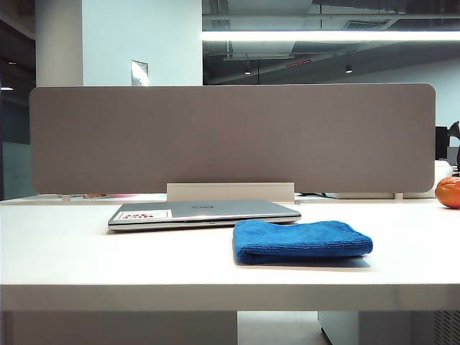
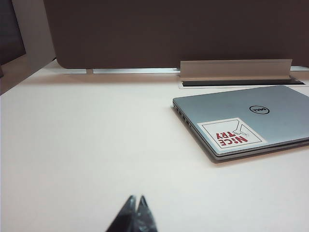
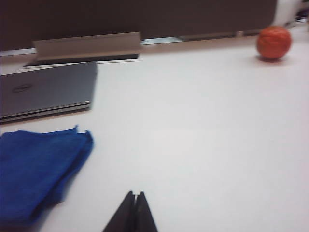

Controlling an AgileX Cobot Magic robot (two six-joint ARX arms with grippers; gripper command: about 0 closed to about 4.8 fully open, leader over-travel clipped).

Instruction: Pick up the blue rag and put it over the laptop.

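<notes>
The rag (image 1: 302,241) is lying folded on the table (image 1: 86,259), near the front edge and a little right of centre in the exterior view. Its long axis is running left to right, parallel to the table's near edge. The laptop (image 1: 205,213) is sitting shut just behind it and to its left, with the rag's far left corner just in front of the laptop's right end; whether the two are touching cannot be told. A sticker (image 2: 231,134) is showing on the lid's near left corner.

Neither arm is appearing in the exterior view. The left end effector (image 2: 135,203) is showing only its fingertips in the left wrist view, pressed together and holding nothing, over bare table well to the left of the laptop; the rag is not showing in that view at all. The right end effector (image 3: 134,197) is likewise closed and empty, its tips meeting over bare table.

From the right end effector the rag (image 3: 41,171) is lying just to the left and slightly farther out, its right edge the nearest part. An orange (image 3: 273,42) is resting far off to the right, well apart from everything.

The right arm is looking clearly nearer, so the pickup probably falls to it, opening first and then reaching left toward the rag's right end.
</notes>
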